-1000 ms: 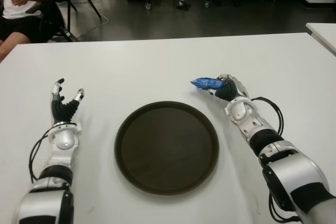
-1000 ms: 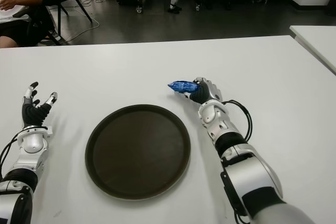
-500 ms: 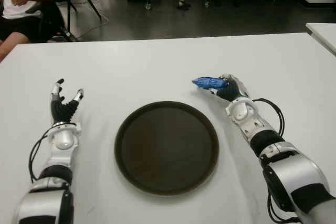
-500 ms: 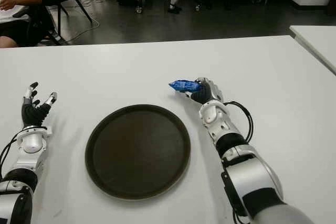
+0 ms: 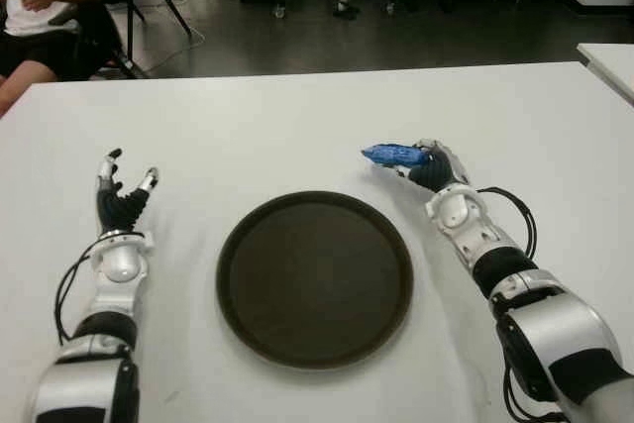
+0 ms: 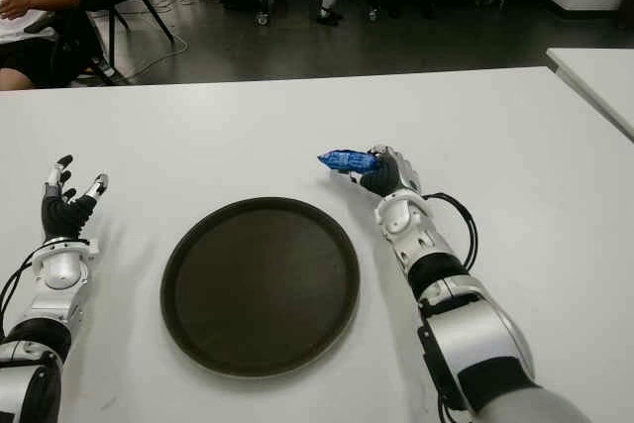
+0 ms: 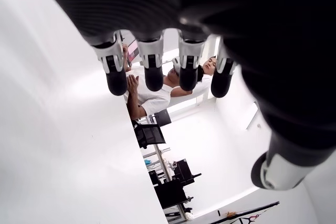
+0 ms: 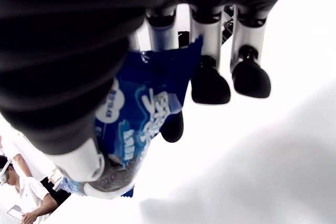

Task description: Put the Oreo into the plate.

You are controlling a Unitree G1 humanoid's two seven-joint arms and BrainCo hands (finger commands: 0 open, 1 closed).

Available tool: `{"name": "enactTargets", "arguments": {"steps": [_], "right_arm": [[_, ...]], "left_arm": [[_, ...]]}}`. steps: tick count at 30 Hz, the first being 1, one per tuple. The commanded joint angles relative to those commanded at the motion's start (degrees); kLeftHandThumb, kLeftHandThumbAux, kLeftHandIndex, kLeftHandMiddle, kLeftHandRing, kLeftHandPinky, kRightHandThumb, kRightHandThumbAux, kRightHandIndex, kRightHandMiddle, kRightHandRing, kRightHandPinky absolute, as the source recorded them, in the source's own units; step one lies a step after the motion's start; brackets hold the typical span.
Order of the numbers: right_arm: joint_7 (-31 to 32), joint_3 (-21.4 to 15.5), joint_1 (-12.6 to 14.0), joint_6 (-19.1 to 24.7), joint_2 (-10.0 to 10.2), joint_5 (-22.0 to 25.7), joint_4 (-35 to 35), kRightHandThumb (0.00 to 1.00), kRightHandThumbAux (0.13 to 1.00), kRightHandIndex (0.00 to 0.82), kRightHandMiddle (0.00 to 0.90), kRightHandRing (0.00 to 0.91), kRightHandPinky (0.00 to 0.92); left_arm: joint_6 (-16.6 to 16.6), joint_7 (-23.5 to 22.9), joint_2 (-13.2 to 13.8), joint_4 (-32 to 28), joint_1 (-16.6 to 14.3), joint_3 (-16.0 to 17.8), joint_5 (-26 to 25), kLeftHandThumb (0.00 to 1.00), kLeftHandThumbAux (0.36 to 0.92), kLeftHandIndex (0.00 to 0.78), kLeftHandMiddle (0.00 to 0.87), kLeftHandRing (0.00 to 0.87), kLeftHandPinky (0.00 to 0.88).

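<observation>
The Oreo [image 5: 394, 155] is a small blue packet, held a little above the white table [image 5: 297, 136] in my right hand [image 5: 428, 165]. Its fingers [image 8: 210, 77] curl around the packet [image 8: 142, 119], which sticks out to the left of the hand. The packet hangs just beyond the far right rim of the round dark brown plate [image 5: 314, 277], which lies flat in front of me with nothing on it. My left hand [image 5: 121, 195] shows to the left of the plate, fingers [image 7: 152, 72] spread and holding nothing.
A seated person [image 5: 40, 7] is at the far left behind the table. Chairs and stands fill the dark floor beyond the table's far edge. A second white table corner [image 5: 609, 61] shows at the right.
My right hand has stayed in much the same place with the Oreo packet. The left hand and the plate have not moved.
</observation>
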Motion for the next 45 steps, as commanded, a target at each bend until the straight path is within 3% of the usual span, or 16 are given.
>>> {"name": "enactTargets", "arguments": {"steps": [15, 23, 29, 32, 37, 40, 45], "right_arm": [[0.51, -0.54, 0.30, -0.64, -0.06, 0.72, -1.11, 0.703, 0.722, 0.440, 0.799, 0.793, 0.784], [1.44, -0.74, 0.75, -0.97, 0.04, 1.38, -2.14, 0.704, 0.721, 0.440, 0.795, 0.790, 0.782], [5.69, -1.66, 2.42, -5.02, 0.26, 3.50, -5.26, 0.705, 0.721, 0.440, 0.798, 0.793, 0.788], [15.50, -4.41, 9.73, -5.59, 1.38, 12.53, -23.60, 0.705, 0.720, 0.440, 0.799, 0.795, 0.789], [25.39, -5.55, 19.06, -3.72, 3.72, 25.37, -44.33, 0.705, 0.719, 0.440, 0.808, 0.803, 0.796], [33.50, -8.17, 18.92, -7.47, 4.24, 33.42, -43.11, 0.705, 0.718, 0.440, 0.821, 0.816, 0.815], [38.38, -10.27, 18.72, -7.39, 3.18, 36.81, -42.93, 0.705, 0.716, 0.440, 0.839, 0.833, 0.836]], "left_arm": [[-0.01, -0.29, 0.12, -0.16, -0.01, 0.06, 0.05, 0.000, 0.575, 0.000, 0.000, 0.000, 0.000], [-0.18, -0.54, 0.11, -0.49, 0.20, 0.28, -0.23, 0.000, 0.593, 0.000, 0.000, 0.000, 0.000], [-0.09, -0.72, 0.36, -0.03, 0.10, 0.17, -0.04, 0.000, 0.599, 0.000, 0.000, 0.000, 0.000], [-0.03, -0.68, 0.56, 0.37, -0.13, 0.26, -0.05, 0.000, 0.597, 0.000, 0.000, 0.000, 0.000], [-0.09, -1.01, 0.41, 0.62, -0.37, 0.49, -0.40, 0.000, 0.597, 0.000, 0.000, 0.000, 0.000], [-0.33, -1.55, 0.06, 0.45, -0.32, 0.76, -0.94, 0.000, 0.597, 0.000, 0.000, 0.000, 0.000], [-0.26, -1.75, -0.15, 0.47, -0.43, 0.90, -1.18, 0.000, 0.604, 0.000, 0.000, 0.000, 0.000]]}}
